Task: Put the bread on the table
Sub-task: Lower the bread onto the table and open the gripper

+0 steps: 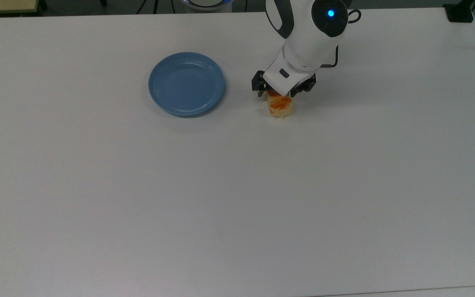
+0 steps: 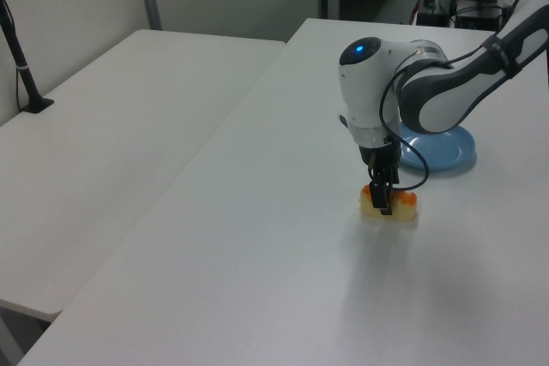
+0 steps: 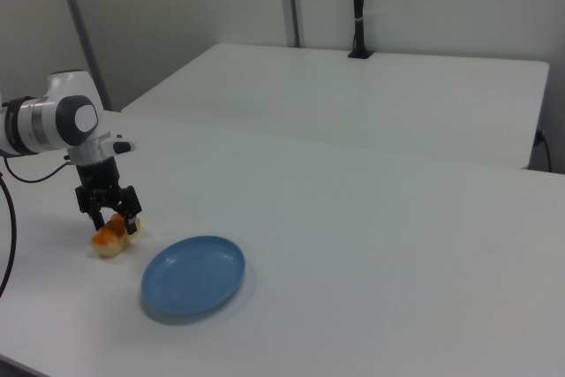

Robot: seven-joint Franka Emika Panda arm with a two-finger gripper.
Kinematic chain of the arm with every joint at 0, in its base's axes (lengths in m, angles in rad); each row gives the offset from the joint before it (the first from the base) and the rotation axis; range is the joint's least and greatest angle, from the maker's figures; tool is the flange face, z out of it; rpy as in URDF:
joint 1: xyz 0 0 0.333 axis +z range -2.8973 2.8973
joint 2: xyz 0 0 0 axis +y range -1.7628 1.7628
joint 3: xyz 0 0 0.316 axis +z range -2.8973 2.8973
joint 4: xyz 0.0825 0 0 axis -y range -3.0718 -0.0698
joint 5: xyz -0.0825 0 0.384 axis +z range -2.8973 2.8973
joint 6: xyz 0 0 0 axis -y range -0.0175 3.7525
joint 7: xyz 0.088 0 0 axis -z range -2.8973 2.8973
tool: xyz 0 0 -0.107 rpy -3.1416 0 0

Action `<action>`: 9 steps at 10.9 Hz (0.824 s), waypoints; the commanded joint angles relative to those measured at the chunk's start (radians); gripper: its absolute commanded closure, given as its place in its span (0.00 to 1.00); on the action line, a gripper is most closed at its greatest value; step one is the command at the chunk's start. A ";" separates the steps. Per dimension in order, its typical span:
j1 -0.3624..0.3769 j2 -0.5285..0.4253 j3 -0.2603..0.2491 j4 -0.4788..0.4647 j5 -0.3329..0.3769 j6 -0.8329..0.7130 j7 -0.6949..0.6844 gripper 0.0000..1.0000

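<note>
bread (image 1: pixel 281 107) flat on table (image 1: pixel 237 185), claw (image 1: pixel 283 94) astride

matt white table (image 1: pixel 237 198); glossy blue plate (image 1: pixel 186 83); glazed bread (image 1: pixel 281 106).

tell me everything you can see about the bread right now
The bread is a small oblong tan-yellow bun with orange glazed patches on top. It lies flat on the white table, off the blue plate and to the top view's right of it. The gripper stands over its middle, a dark finger down against its side, open astride it.
</note>
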 commanded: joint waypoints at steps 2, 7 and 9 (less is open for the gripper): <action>-0.006 -0.021 -0.009 0.111 0.003 -0.103 -0.004 0.00; -0.207 -0.232 -0.026 0.208 -0.011 -0.239 -0.028 0.00; -0.282 -0.311 -0.026 0.211 0.001 -0.306 -0.137 0.00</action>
